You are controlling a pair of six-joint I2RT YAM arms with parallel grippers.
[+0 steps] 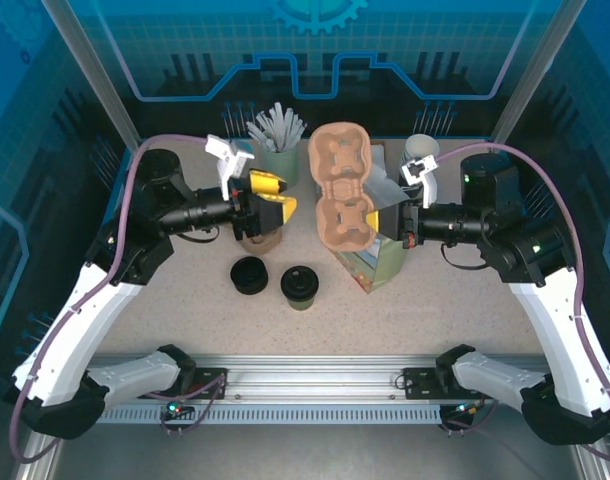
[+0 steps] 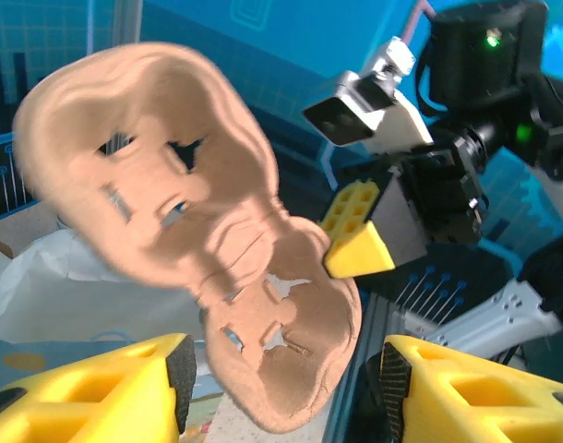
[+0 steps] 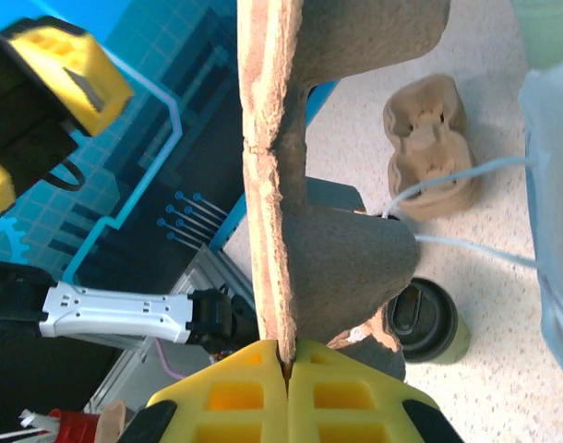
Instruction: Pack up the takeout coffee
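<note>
Takeout coffee (image 1: 299, 286) upright between loose lid (image 1: 249, 274) and bag (image 1: 377, 268), bag's print unreadable

Each arm has glossy white lower-link shells (image 1: 60, 330) and matte black cylindrical upper segments (image 1: 190, 215). A mauve cable (image 1: 135, 175) runs along each arm. The left gripper (image 1: 288, 195) and right gripper (image 1: 373, 220) have yellow, hollow-celled plastic fingers with black inner pads, on black bodies. White angular camera brackets (image 1: 225, 155) sit at the wrists. Green indicator lights (image 1: 468, 181) glow on the right arm's black housing. Black base joints (image 1: 175, 365) mount on a grooved aluminium rail (image 1: 315, 378).
</note>
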